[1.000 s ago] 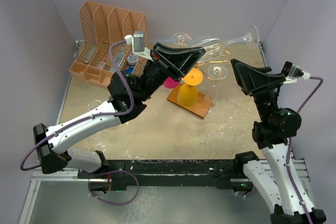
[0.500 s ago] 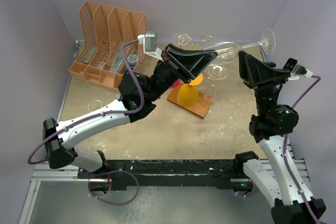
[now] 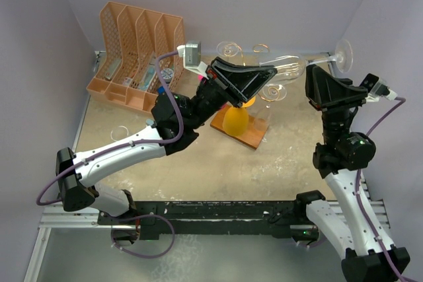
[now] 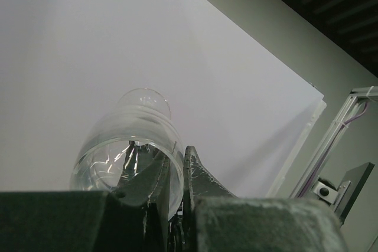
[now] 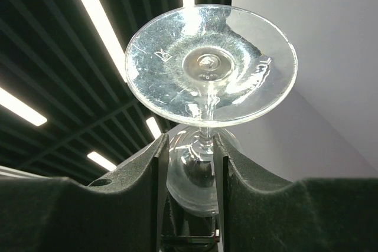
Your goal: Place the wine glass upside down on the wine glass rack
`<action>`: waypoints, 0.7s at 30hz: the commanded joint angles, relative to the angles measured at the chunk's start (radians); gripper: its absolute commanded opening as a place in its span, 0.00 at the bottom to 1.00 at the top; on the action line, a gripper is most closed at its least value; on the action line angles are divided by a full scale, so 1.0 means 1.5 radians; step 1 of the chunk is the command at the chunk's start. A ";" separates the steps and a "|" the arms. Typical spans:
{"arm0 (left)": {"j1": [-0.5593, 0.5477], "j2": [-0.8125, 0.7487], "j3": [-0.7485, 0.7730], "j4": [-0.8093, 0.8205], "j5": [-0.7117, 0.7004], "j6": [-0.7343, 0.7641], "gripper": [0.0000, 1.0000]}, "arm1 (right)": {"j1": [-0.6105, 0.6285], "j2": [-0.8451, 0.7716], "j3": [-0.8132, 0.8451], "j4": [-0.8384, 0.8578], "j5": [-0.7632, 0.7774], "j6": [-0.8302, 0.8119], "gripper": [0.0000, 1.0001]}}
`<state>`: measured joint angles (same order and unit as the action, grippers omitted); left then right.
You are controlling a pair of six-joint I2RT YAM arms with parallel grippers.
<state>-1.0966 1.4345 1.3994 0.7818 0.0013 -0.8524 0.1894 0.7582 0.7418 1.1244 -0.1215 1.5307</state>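
Observation:
The clear wine glass point(image 3: 291, 66) lies sideways in the air above the back right of the table, its foot point(image 3: 342, 52) pointing right. My left gripper point(image 3: 271, 70) is shut on the bowl's rim, one finger inside and one outside, as the left wrist view point(image 4: 183, 157) shows on the glass point(image 4: 127, 140). My right gripper point(image 3: 310, 78) points up with its fingers on either side of the stem, open with a gap; in the right wrist view point(image 5: 189, 143) the glass's foot point(image 5: 209, 66) fills the top. The gold wire wine glass rack point(image 3: 229, 49) stands on its wooden base point(image 3: 254, 135) under the left gripper.
A yellow-orange glass point(image 3: 236, 118) hangs upside down on the rack, with a clear one point(image 3: 266, 115) beside it. The orange file organizer point(image 3: 135, 44) stands at the back left. Lilac walls close in the back and both sides.
My left arm has carried the glass to the right, its foot now nearer the right wall. My right gripper has risen and its fingers now stand on either side of the stem.

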 commanded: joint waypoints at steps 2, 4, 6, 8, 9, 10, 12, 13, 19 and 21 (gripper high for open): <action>-0.004 -0.011 0.028 0.054 0.009 -0.014 0.00 | 0.000 0.008 0.012 0.062 0.017 -0.001 0.39; -0.004 -0.008 0.028 0.055 0.010 -0.018 0.00 | 0.000 0.014 0.016 0.069 0.016 -0.003 0.41; -0.004 -0.006 0.026 0.056 0.012 -0.022 0.00 | 0.000 0.022 0.023 0.075 0.012 -0.010 0.42; -0.005 -0.006 0.023 0.056 0.011 -0.025 0.00 | 0.000 0.028 0.034 0.070 0.005 -0.016 0.42; -0.005 -0.005 0.022 0.057 0.010 -0.026 0.00 | 0.000 0.033 0.038 0.068 -0.001 -0.016 0.42; -0.005 -0.005 0.023 0.057 0.010 -0.026 0.00 | 0.000 0.038 0.042 0.068 -0.006 -0.015 0.41; -0.005 -0.005 0.022 0.056 0.010 -0.028 0.00 | 0.000 0.044 0.044 0.072 -0.013 -0.013 0.39; -0.006 -0.005 0.021 0.056 0.010 -0.030 0.00 | 0.000 0.044 0.043 0.073 -0.012 -0.012 0.38; -0.007 -0.003 0.009 0.060 0.004 -0.039 0.00 | 0.000 0.044 0.041 0.083 0.002 -0.017 0.37; -0.007 -0.002 0.008 0.060 0.004 -0.040 0.00 | 0.000 0.046 0.044 0.080 0.001 -0.015 0.36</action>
<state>-1.1019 1.4403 1.3987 0.7815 0.0013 -0.8845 0.1894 0.8310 0.7620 1.1816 -0.1226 1.5192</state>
